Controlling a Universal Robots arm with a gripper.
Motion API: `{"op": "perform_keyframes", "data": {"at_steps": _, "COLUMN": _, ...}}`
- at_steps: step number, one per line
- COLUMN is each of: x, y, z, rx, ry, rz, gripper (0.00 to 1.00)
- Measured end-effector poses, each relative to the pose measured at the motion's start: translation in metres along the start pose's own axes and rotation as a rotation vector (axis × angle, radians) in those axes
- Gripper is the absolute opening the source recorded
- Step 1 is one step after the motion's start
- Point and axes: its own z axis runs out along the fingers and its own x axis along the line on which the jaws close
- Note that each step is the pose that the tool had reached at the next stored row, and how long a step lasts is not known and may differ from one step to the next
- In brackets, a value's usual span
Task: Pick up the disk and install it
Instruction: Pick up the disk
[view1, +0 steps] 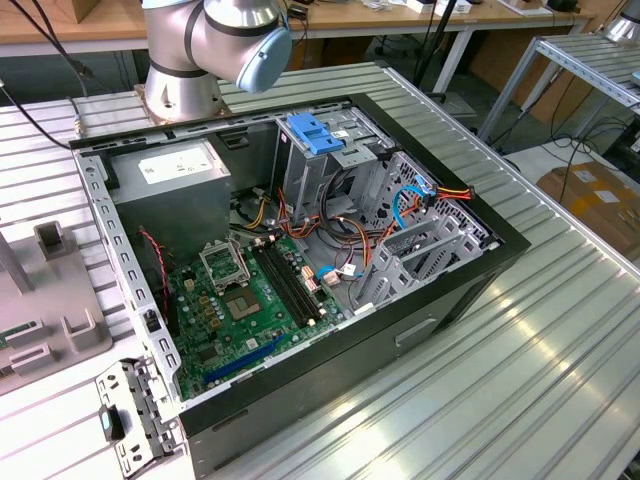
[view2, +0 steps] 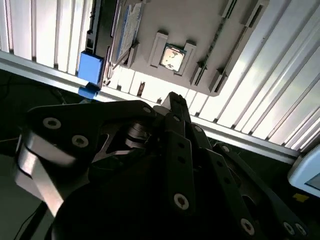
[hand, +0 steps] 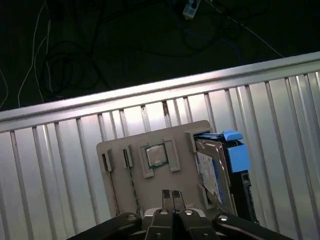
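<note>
Holder plate (view1: 85, 335), grey and slotted, lies at the exterior view's left on the ribbed metal worktop (view1: 560, 330). Beside it the open computer case (view1: 440, 300) lies on its side. Inside, a grey power-supply box (view1: 170, 175) comes first, then the green motherboard (view1: 240, 300), then a light-blue bracket (view1: 315, 133) on the drive cage. The arm (view1: 200, 50) rises behind the case.

In the first wrist view the claw (hand: 173, 196) hangs over the holder plate (hand: 150, 185) with its two fingertips pressed together, narrow and holding nothing. The disk (hand: 220, 175) stands on edge in a slot at one end of that plate, blue carrier frame showing, near the processor chip (hand: 156, 156) seated mid-plate. Claw and disk are apart. The second wrist view shows the disk (view2: 127, 27) on the plate beyond the claw (view2: 176, 102).
</note>
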Motion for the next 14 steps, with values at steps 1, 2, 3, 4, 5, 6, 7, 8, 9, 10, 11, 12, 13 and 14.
{"op": "perform_keyframes", "data": {"at_steps": 1, "x": 0.0, "y": 0.0, "z": 0.0, "rx": -0.0003, "ry": 0.0005, "rz": -0.012, "gripper": 0.11}}
{"op": "perform_keyframes", "data": {"at_steps": 2, "x": 0.0, "y": 0.0, "z": 0.0, "rx": -0.0005, "ry": 0.0009, "rz": -0.02, "gripper": 0.11}}
{"op": "perform_keyframes", "data": {"at_steps": 3, "x": 0.0, "y": 0.0, "z": 0.0, "rx": -0.0008, "ry": 0.0013, "rz": -0.03, "gripper": 0.11}}
{"op": "perform_keyframes", "data": {"at_steps": 4, "x": 0.0, "y": 0.0, "z": 0.0, "rx": -0.0009, "ry": 0.0017, "rz": -0.038, "gripper": 0.11}}
{"op": "perform_keyframes", "data": {"at_steps": 5, "x": 0.0, "y": 0.0, "z": 0.0, "rx": -0.0013, "ry": 0.0023, "rz": -0.052, "gripper": 0.11}}
{"op": "perform_keyframes", "data": {"at_steps": 6, "x": 0.0, "y": 0.0, "z": 0.0, "rx": -0.0017, "ry": 0.0031, "rz": -0.068, "gripper": 0.11}}
{"op": "perform_keyframes", "data": {"at_steps": 7, "x": 0.0, "y": 0.0, "z": 0.0, "rx": -0.002, "ry": 0.0036, "rz": -0.082, "gripper": 0.11}}
{"op": "perform_keyframes", "data": {"at_steps": 8, "x": 0.0, "y": 0.0, "z": 0.0001, "rx": -0.0022, "ry": 0.0041, "rz": -0.093, "gripper": 0.11}}
{"op": "perform_keyframes", "data": {"at_steps": 9, "x": 0.0, "y": 0.0, "z": 0.0, "rx": -0.0025, "ry": 0.0045, "rz": -0.102, "gripper": 0.11}}
{"op": "perform_keyframes", "data": {"at_steps": 10, "x": 0.0, "y": 0.0, "z": 0.0, "rx": -0.0029, "ry": 0.0053, "rz": -0.12, "gripper": 0.11}}
{"op": "perform_keyframes", "data": {"at_steps": 11, "x": 0.0, "y": 0.0, "z": 0.0, "rx": -0.0032, "ry": 0.0057, "rz": -0.128, "gripper": 0.11}}
{"op": "perform_keyframes", "data": {"at_steps": 12, "x": 0.0, "y": 0.0, "z": 0.0, "rx": -0.0034, "ry": 0.0061, "rz": -0.137, "gripper": 0.11}}
{"op": "perform_keyframes", "data": {"at_steps": 13, "x": 0.0, "y": 0.0, "z": 0.0, "rx": -0.0037, "ry": 0.0066, "rz": -0.147, "gripper": 0.11}}
{"op": "perform_keyframes", "data": {"at_steps": 14, "x": 0.0, "y": 0.0, "z": 0.0, "rx": -0.0039, "ry": 0.0069, "rz": -0.156, "gripper": 0.11}}
